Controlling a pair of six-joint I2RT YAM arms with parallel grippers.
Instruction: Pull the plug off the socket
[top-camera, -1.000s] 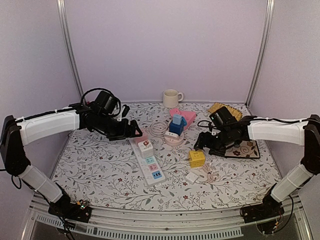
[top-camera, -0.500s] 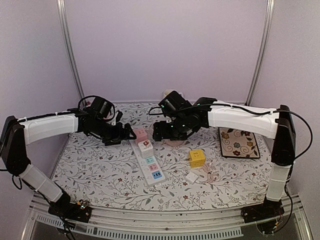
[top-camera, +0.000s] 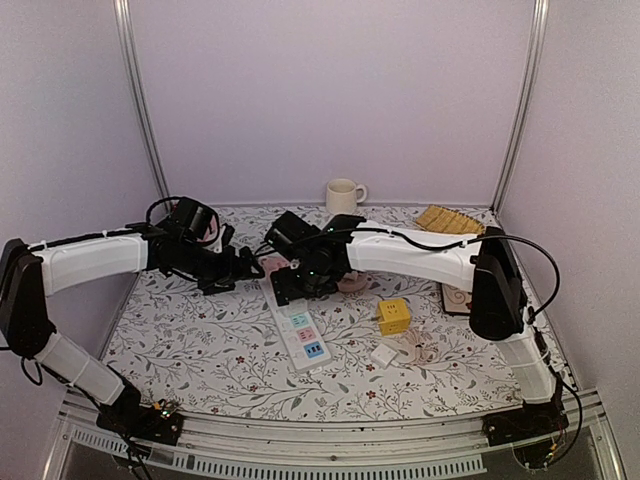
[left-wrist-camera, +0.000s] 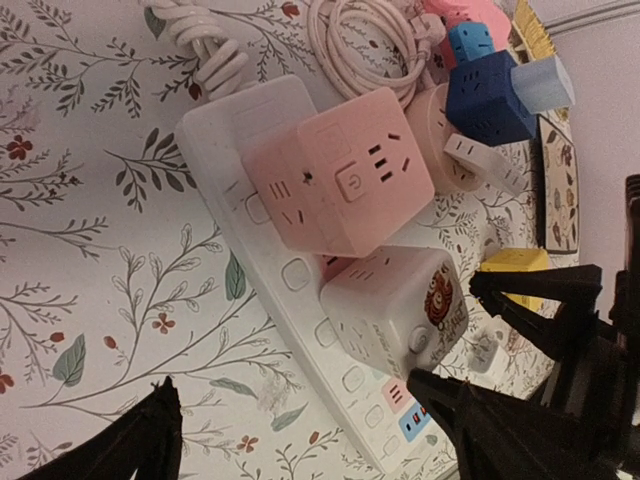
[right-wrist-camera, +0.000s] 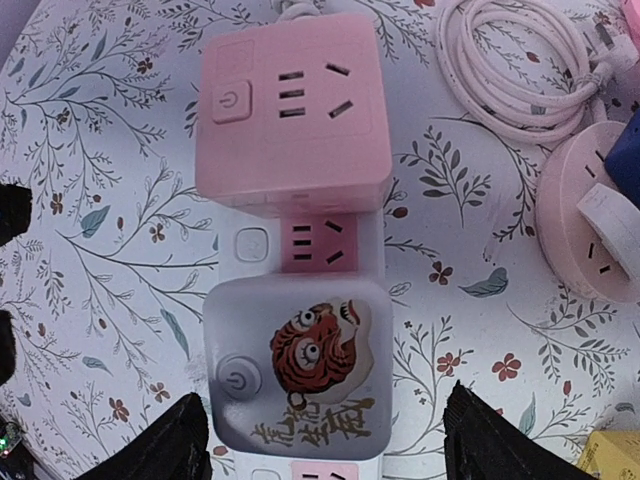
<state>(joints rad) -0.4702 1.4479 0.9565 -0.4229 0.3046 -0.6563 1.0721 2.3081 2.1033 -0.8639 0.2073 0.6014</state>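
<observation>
So there's a pink cube plug (right-wrist-camera: 292, 110), a white cube plug (right-wrist-camera: 300, 375) with an orange tiger print, a white power strip (right-wrist-camera: 245, 243), and a white leafy-floral tablecloth (right-wrist-camera: 120, 230).

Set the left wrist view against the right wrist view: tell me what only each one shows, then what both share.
Only the left wrist view: the light blue block and the strip's blue end socket.

Only the right wrist view: the free pink socket between the two cubes, seen square-on with its slots plain.

Both: the pink cube and the white tiger cube plugged side by side into the white power strip, the coiled pink cable and the round pink adapter.
</observation>
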